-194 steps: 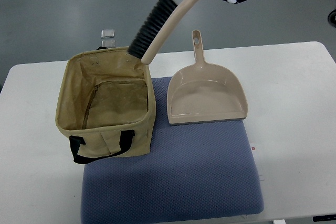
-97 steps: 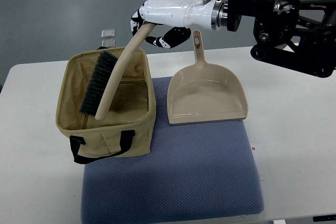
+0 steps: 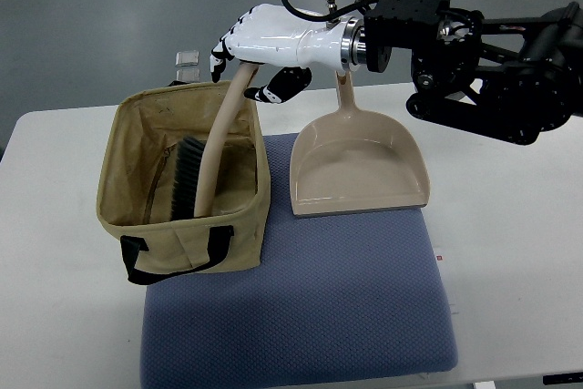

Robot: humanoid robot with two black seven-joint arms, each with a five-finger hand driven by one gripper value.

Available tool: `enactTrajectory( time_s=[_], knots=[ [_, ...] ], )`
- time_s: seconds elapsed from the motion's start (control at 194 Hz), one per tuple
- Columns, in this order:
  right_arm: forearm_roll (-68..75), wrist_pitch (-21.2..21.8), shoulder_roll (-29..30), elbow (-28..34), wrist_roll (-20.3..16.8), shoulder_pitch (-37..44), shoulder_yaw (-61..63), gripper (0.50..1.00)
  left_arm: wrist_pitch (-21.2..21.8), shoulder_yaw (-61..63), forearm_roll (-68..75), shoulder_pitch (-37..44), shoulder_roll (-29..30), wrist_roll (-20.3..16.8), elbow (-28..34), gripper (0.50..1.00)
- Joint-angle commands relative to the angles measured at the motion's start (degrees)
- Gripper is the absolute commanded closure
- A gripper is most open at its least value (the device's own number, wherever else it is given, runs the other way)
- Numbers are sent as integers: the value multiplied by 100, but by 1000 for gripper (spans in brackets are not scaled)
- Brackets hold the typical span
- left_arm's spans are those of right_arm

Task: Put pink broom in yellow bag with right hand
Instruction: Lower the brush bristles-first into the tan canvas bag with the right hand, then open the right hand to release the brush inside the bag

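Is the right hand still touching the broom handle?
Not touching. The top view shows the right hand with fingers open around the top of the broom handle, a gap visible; its brush end sits inside the bag.

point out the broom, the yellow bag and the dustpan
broom (image 3: 210,166), top view, on the middle of its curved handle inside the bag
yellow bag (image 3: 246,236), top view, on its front right outer wall
dustpan (image 3: 357,166), top view, on the flat inside of the scoop

Broom (image 3: 205,166) in bag (image 3: 182,239), dustpan (image 3: 357,166) right.
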Motion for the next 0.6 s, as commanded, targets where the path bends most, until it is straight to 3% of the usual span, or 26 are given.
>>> enactTrajectory(
  time_s=[0.0,0.232,0.593],
  knots=[
    [9,-51,4,-28,12,-67,55,626,0,0,0,0,0,-1,-8,500],
    [105,-77,-57,-28,12,-164,328,609,0,0,0,0,0,-1,1,500],
    [615,20,-514,-28,-6,-1289,1866,609,0,0,0,0,0,-1,1,500]
  ],
)
